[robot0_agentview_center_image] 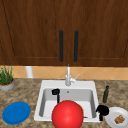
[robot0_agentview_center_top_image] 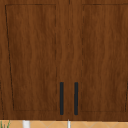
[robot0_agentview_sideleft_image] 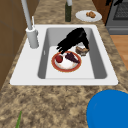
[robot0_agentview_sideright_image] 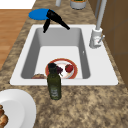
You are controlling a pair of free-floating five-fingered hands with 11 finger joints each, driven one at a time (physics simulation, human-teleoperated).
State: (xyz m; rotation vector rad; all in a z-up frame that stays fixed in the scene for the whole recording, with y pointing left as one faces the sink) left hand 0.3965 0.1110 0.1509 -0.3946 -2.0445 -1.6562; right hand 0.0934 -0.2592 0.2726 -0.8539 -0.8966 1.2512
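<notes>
A red-rimmed plate (robot0_agentview_sideleft_image: pixel 65 65) lies flat in the sink basin (robot0_agentview_sideleft_image: pixel 50 37) with a red fruit (robot0_agentview_sideleft_image: pixel 59 58) and a dark purple piece (robot0_agentview_sideleft_image: pixel 72 57) on it. A brown item (robot0_agentview_sideleft_image: pixel 82 50) rests beside it. My right hand (robot0_agentview_sideleft_image: pixel 75 40) hangs over the basin's right end, its straight fingers reaching down toward the plate; it also hovers at the sink's right rim (robot0_agentview_center_image: pixel 102 110). My left hand (robot0_agentview_center_image: pixel 55 92) floats open above the basin's left end, fingers spread (robot0_agentview_sideright_image: pixel 53 18). In the front view a large red round shape (robot0_agentview_center_image: pixel 67 114) covers the sink's front edge.
The faucet (robot0_agentview_center_image: pixel 68 77) stands behind the basin. A dark green bottle (robot0_agentview_center_image: pixel 106 94) and a white plate with brown food (robot0_agentview_center_image: pixel 112 113) sit on the right counter. A blue plate (robot0_agentview_center_image: pixel 16 112) and a potted plant (robot0_agentview_center_image: pixel 6 80) sit on the left. Closed cabinet doors (robot0_agentview_center_top_image: pixel 37 57) hang above.
</notes>
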